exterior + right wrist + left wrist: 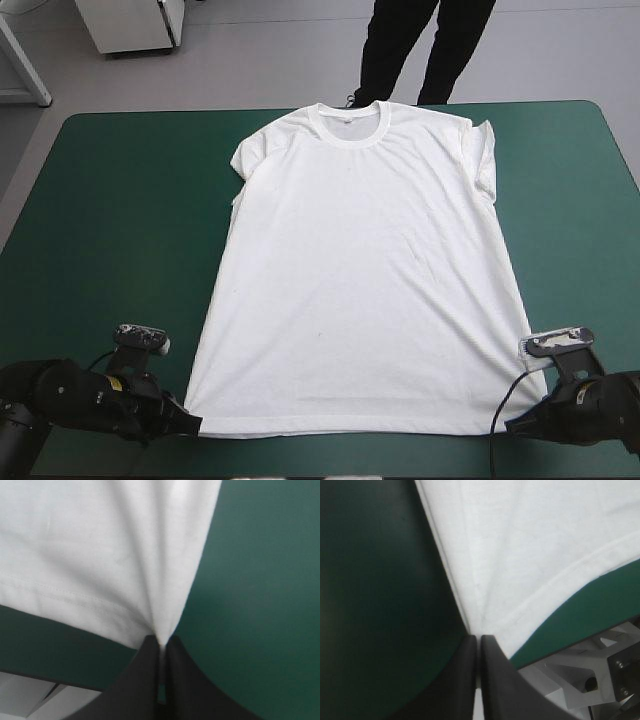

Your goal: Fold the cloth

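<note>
Bright even light, seemingly overhead; faint shadows.

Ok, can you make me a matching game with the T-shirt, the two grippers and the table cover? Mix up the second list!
Things:
1. T-shirt
2. left gripper
3. right gripper
4. table cover

What fits:
A. teal-green
B. shut on the near hem corner on the robot's right side
C. white, spread flat, collar toward the far edge
D. shut on the near hem corner on the robot's left side

Pairs: 1-C, 2-D, 3-B, 4-A.
</note>
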Controlling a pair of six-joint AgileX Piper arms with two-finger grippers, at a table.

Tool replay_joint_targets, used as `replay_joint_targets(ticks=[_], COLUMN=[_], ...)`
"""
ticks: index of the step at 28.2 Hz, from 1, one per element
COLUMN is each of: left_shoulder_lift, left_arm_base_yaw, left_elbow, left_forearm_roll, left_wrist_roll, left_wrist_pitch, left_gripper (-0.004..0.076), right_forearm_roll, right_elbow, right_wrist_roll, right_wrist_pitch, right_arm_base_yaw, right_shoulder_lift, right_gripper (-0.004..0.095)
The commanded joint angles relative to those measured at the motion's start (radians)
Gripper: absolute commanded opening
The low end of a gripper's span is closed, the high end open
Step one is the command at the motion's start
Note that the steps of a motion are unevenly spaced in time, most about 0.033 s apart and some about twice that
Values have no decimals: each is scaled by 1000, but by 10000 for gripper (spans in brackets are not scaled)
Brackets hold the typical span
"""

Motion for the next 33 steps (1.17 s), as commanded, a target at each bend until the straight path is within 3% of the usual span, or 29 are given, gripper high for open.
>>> replay_joint_targets(ticks=[1,12,17,19,24,26,29,31,33], left_shoulder_lift=[-18,-18,-18,-18,-18,-18,-14,38,163], left_arm_base_yaw=[-4,-4,-4,-4,-4,-4,-4,-2,-2], left_elbow=[19,42,50,50,31,-6,-154,-329,-455], left_forearm_roll=[-31,-37,-35,-39,-147,-166,-117,35,181], left_wrist_roll=[-9,-9,-16,-16,-20,-34,-36,-60,-85], left_wrist_pitch=[53,55,55,55,55,55,30,-87,-136], left_gripper=[-9,-8,77,151,386,445,454,454,443], right_forearm_roll=[11,133,119,104,-5,-40,-94,-190,-278], right_elbow=[26,40,40,40,11,-28,-130,-232,-328], right_wrist_roll=[0,49,49,56,97,128,128,165,199], right_wrist_pitch=[-17,-17,-17,-17,-17,-17,-17,-45,-93], right_arm_base_yaw=[-2,-2,-2,-2,0,17,46,79,143], right_shoulder_lift=[-14,-20,-20,-20,-20,-20,9,105,242], right_gripper=[-19,-5,138,251,554,600,602,602,602])
